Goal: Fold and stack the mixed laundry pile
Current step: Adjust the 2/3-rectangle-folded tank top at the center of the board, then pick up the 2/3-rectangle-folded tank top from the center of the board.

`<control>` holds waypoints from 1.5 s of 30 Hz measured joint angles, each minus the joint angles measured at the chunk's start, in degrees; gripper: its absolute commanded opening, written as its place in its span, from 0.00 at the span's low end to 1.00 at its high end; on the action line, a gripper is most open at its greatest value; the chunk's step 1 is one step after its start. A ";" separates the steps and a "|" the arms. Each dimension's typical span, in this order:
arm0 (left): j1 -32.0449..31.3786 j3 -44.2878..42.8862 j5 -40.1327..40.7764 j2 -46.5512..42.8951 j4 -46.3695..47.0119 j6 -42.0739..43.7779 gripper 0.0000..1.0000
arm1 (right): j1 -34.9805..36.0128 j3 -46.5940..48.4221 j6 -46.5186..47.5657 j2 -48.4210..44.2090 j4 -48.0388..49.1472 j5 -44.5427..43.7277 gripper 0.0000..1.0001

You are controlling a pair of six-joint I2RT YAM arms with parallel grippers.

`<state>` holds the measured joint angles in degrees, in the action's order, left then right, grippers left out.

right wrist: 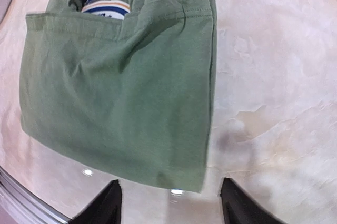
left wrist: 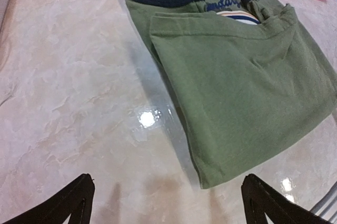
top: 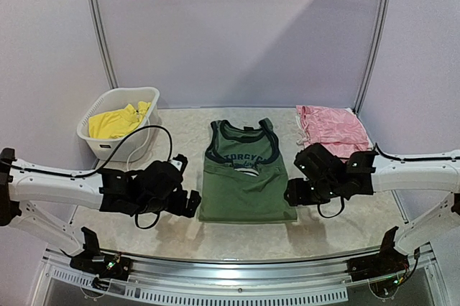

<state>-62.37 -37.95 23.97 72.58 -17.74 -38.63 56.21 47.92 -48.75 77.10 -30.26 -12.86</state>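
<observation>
There are two arms. The left gripper (top: 189, 202) sits at the lower left of the top view and the right gripper (top: 293, 192) at the lower right. Three garments can be counted, along with one basket.

The green tank top (top: 244, 177) lies flat in the middle of the table (top: 172, 238), between the two grippers. Its lower half is folded up over the chest. The pink garment (top: 334, 126) lies folded at the upper right, apart from the tank top. The white slotted basket (top: 108, 149) stands at the upper left and holds one yellow garment (top: 118, 121), which drapes up towards the rim.

Navy capitals across the tank top's chest read "TORCYC", cut off at both ends. Below them is a line of script, half hidden by the fold, that I cannot read. A strip of white, orange and blue print shows at the fold's edge.

In the left wrist view the left gripper's jaws are spread wide over bare table, with nothing between them. The right gripper's jaws are also spread and empty, just off the tank top's near corner.
</observation>
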 measured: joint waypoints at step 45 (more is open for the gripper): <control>0.00 13.40 -19.80 3.61 19.61 -9.44 0.48 | -8.26 -27.45 -9.81 -2.08 36.94 21.29 0.26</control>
<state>-62.37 -24.56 4.16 76.18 1.87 -48.07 47.94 20.47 -58.57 75.02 6.68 8.43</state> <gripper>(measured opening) 0.492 0.348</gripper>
